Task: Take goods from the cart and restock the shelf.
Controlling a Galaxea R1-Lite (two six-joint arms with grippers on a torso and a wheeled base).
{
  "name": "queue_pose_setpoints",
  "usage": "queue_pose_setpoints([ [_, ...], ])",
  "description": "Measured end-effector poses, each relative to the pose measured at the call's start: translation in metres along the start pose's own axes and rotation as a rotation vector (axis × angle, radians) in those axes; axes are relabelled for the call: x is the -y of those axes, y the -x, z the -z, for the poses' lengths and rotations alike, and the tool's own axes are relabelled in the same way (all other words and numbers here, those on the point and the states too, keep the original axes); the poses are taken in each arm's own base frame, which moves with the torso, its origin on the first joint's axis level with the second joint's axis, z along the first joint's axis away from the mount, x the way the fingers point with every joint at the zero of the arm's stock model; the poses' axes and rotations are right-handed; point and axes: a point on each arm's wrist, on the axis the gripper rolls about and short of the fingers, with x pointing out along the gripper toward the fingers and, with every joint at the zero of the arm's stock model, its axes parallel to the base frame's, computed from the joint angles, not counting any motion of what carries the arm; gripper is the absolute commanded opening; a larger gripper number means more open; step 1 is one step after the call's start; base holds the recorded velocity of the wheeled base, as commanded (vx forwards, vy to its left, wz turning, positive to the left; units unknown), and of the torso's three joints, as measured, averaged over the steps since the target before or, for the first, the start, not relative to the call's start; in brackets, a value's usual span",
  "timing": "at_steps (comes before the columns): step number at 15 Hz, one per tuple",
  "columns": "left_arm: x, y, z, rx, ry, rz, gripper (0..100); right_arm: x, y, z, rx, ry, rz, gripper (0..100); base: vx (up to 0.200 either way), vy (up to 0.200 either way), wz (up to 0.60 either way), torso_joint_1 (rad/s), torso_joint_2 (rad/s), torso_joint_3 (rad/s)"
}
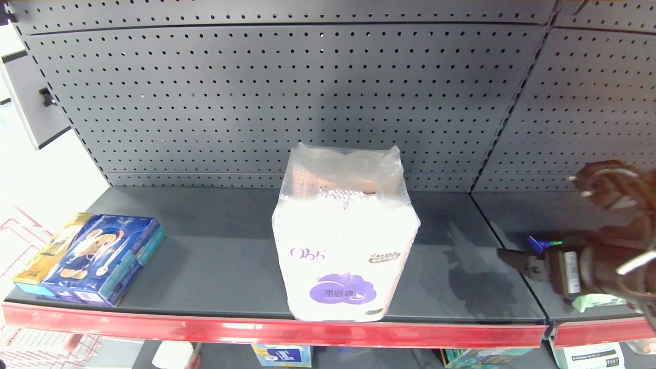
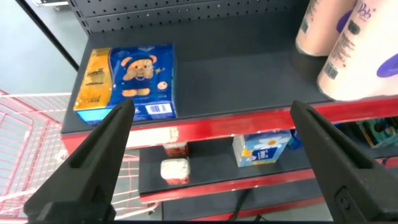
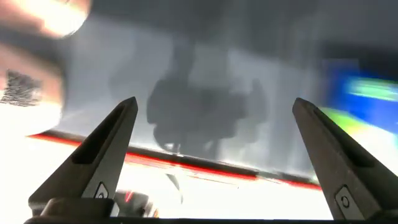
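A white pack of toilet rolls (image 1: 343,246) in clear wrap stands at the middle of the dark shelf (image 1: 220,256), near its red front edge. It appears again in the left wrist view (image 2: 360,50). A blue box (image 1: 102,256) with a gold box (image 1: 46,251) beside it lies flat at the shelf's left end. My right gripper (image 1: 512,259) hovers low over the shelf to the right of the pack, open and holding nothing (image 3: 214,102). My left gripper (image 2: 212,106) is open and holds nothing, in front of the shelf between the blue box (image 2: 142,78) and the pack.
A red wire cart (image 1: 31,348) stands at the lower left, below the shelf's end (image 2: 25,143). The lower shelf holds a blue-white carton (image 2: 261,148) and a small jar (image 2: 175,169). A perforated back panel (image 1: 287,102) closes the shelf behind. A pale green packet (image 1: 589,301) lies under my right arm.
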Motion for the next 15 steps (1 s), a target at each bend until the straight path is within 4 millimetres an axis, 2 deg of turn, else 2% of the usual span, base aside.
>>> queue_pose_setpoints([
  [2,0.0,-0.008,0.012,-0.028,0.081,0.023,100,0.034,0.043,0.017,0.032,-0.023,0.114,100,0.0,0.0,0.0,0.0,0.0,0.0],
  [4,0.001,-0.01,0.022,-0.063,0.139,0.027,100,0.062,0.088,0.047,0.011,-0.079,0.27,100,0.0,0.0,0.0,0.0,0.0,0.0],
  [5,0.001,-0.01,0.026,-0.074,0.144,0.028,100,0.069,0.108,0.065,0.0,-0.12,0.355,100,0.0,0.0,0.0,0.0,0.0,0.0],
  [7,0.003,-0.005,0.043,-0.118,0.149,0.029,100,0.07,0.133,0.099,-0.018,-0.212,0.528,100,0.0,0.0,0.0,0.0,0.0,0.0],
  [9,0.006,0.003,0.065,-0.214,0.164,0.021,100,0.061,0.134,0.132,-0.064,-0.262,0.625,100,0.0,0.0,0.0,0.0,0.0,0.0],
  [11,0.007,0.008,0.075,-0.202,0.162,0.009,100,0.052,0.128,0.159,-0.022,-0.236,0.568,100,0.0,0.0,0.0,0.0,0.0,0.0],
  [13,0.008,0.011,0.086,-0.176,0.156,0.002,100,0.049,0.113,0.176,0.154,-0.149,0.477,100,0.0,0.0,0.0,0.0,0.0,0.0],
  [15,0.009,0.016,0.094,-0.114,0.146,-0.002,100,0.048,0.096,0.183,0.377,-0.051,0.35,100,0.0,0.0,0.0,0.0,0.0,0.0],
])
